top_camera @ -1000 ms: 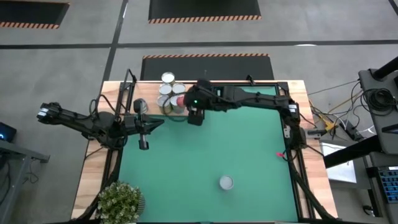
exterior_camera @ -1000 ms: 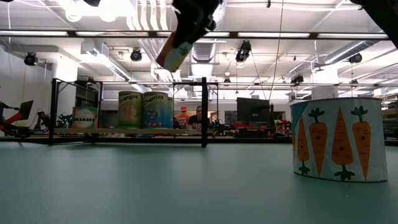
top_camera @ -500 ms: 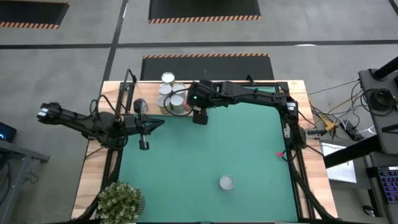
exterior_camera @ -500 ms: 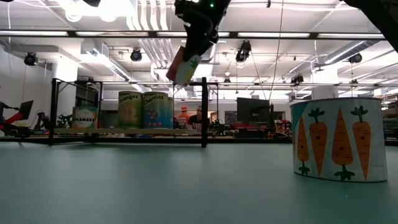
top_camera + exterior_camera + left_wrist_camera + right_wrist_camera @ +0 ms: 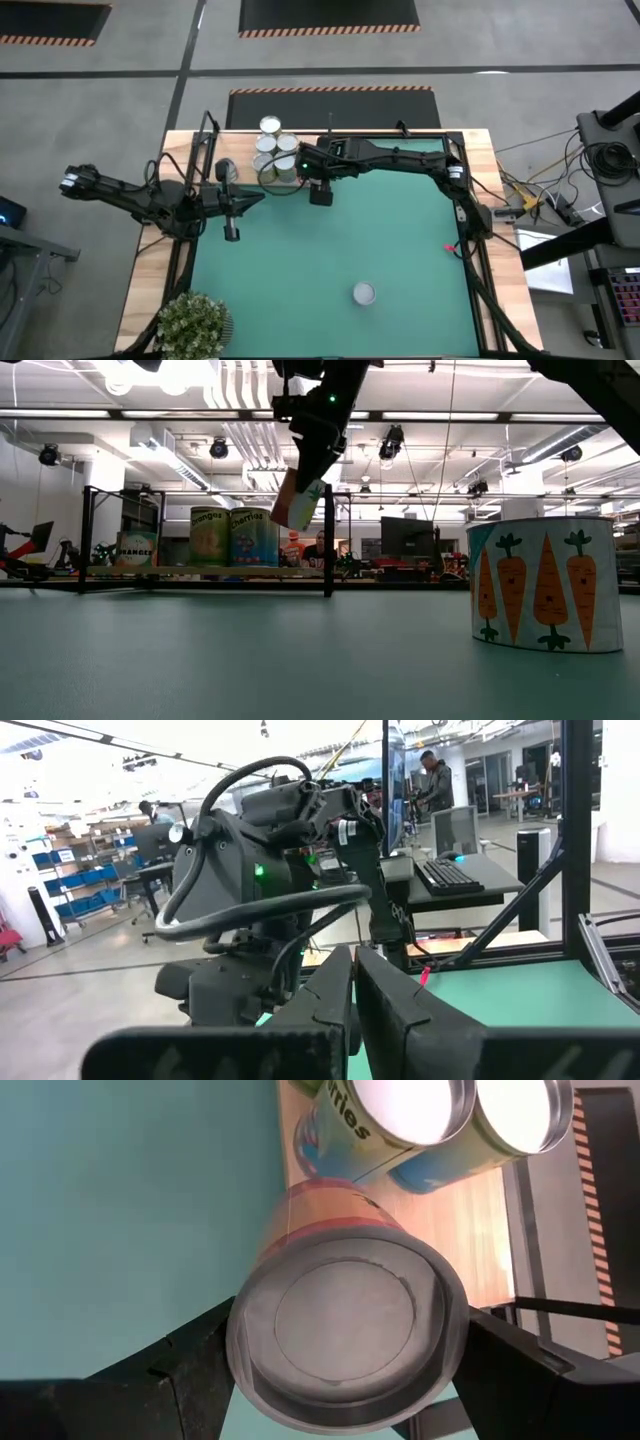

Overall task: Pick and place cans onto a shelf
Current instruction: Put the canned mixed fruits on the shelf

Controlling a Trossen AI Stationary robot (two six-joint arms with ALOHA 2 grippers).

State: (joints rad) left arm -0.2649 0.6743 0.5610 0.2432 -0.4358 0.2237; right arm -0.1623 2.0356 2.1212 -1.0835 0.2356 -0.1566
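Carrot can [image 5: 541, 582]: nearest the low camera, upright on the green surface [image 5: 400, 240], well apart from the shelf; in the high view it shows as a silvery round top [image 5: 363, 294] near the front edge. Not yet picked.
Plant [image 5: 192, 324]: leafy pot at the surface's front-left corner; no part in the task.
Left tool [image 5: 231, 233]: waits over the left side of the surface, fingers pressed together with nothing between them, as the left wrist view shows [image 5: 352, 1005].
Right tool [image 5: 319, 192]: hangs beside the shelf's near edge, clamped on a can.
Carried can [image 5: 345, 1330]: pinched between the right tool's fingers [image 5: 180, 1375], tilted, tan-orange side, grey round end toward the wrist camera; in the low view it hangs above shelf level [image 5: 298, 506], clear of the board. Placing judged under way, not finished.
Shelf [image 5: 200, 571]: light-wood board at the far left of the surface, past the carried can.
Cans on the shelf [image 5: 272, 148]: a tight cluster of silvery tops; the low view shows three labelled ones standing upright [image 5: 230, 537]. Exact count cannot be told.
Remaining, as judged: set down the carried can, then fetch the carrot can.
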